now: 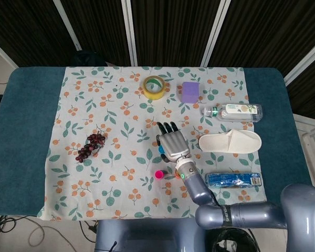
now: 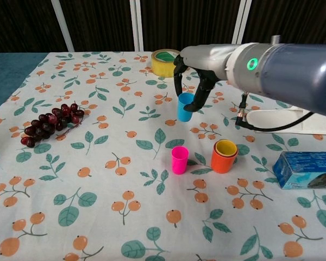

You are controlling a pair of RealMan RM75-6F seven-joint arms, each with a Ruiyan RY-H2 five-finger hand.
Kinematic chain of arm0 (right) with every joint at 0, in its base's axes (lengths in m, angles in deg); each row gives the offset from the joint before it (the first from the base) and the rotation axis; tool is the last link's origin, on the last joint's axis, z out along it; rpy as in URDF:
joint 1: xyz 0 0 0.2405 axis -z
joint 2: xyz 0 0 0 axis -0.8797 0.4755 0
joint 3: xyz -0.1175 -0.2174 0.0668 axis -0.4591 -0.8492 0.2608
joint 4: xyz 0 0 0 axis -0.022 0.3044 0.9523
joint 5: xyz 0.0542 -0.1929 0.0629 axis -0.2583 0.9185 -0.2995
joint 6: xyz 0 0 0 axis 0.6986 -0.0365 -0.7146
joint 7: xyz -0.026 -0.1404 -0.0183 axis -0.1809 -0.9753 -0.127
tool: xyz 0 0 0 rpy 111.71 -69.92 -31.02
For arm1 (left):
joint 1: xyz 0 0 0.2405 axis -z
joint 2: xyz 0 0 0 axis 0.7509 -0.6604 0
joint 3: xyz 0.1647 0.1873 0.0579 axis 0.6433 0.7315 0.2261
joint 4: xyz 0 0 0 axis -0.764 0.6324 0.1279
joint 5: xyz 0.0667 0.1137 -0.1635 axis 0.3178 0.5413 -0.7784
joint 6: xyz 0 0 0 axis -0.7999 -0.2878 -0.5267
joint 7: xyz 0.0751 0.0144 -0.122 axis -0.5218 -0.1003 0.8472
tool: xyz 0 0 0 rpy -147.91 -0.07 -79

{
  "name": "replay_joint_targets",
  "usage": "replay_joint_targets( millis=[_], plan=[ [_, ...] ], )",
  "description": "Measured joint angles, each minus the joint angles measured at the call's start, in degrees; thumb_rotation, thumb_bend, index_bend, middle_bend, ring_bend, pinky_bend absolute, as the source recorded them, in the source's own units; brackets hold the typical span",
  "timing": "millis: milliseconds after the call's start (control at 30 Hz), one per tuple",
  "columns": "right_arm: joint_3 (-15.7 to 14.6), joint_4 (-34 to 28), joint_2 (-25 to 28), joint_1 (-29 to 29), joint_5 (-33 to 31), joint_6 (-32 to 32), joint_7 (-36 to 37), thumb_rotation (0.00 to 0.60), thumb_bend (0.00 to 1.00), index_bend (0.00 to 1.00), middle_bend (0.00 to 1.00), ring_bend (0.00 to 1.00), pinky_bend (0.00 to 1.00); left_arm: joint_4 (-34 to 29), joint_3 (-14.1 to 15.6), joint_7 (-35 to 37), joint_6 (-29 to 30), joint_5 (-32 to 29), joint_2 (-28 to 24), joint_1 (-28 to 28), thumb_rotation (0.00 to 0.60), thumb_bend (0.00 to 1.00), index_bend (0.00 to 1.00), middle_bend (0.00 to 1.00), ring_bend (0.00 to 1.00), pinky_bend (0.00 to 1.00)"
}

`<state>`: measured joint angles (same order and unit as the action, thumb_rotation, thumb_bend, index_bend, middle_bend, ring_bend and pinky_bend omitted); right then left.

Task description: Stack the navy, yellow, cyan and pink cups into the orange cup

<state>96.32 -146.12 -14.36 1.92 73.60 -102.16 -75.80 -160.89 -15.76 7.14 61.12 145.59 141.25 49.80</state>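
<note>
tape back centre, block to its right; grapes left | box right, slipper behind it

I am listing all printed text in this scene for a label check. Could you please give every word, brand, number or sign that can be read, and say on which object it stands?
No text can be read in either view.
Bottle: its label carries print, too small and blurred to read.
Blue package: markings on the wrapper, not legible.
Tape roll: no print visible.
Cyan cup, pink cup, orange cup: plain.
</note>
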Motion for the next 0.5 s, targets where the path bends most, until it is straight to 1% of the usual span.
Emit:
replay_joint_targets(
  millis=[100, 233, 333, 500],
  plan=[
    [-1.8, -7.1, 4.4, 1.9, 2.2, -2.7, -0.6, 0.6, 0.4, 0.51, 0.0, 0.01, 0.06, 0.0, 0.0, 0.0, 0.1, 0.1, 0.0, 0.0, 0.6, 0.77, 0.15, 0.01, 0.0, 0.0],
    [-4.7, -14.2, 9.6, 4.8, 6.1, -6.0, -0.9, 0.6, 0.4, 0.51, 0.0, 0.01, 0.06, 0.0, 0.1, -0.1, 0.0, 0.2, 0.1, 0.0, 0.6, 0.77, 0.15, 0.01, 0.0, 0.0],
    [-7.0, -17.4, 12.2, 6.8, 9.0, -7.6, -0.6, 0.6, 0.4, 0.51, 0.0, 0.01, 0.06, 0.1, 0.1, -0.2, -0.1, 0.1, 0.1, 0.1, 0.6, 0.77, 0.15, 0.01, 0.0, 0.0],
    [-10.1, -19.7, 14.1, 9.7, 12.9, -8.6, 1.2, 0.6, 0.4, 0.51, 0.0, 0.01, 0.06, 0.1, 0.0, -0.4, -0.1, 0.0, 0.2, 0.1, 0.6, 0.77, 0.15, 0.01, 0.0, 0.0]
  ],
)
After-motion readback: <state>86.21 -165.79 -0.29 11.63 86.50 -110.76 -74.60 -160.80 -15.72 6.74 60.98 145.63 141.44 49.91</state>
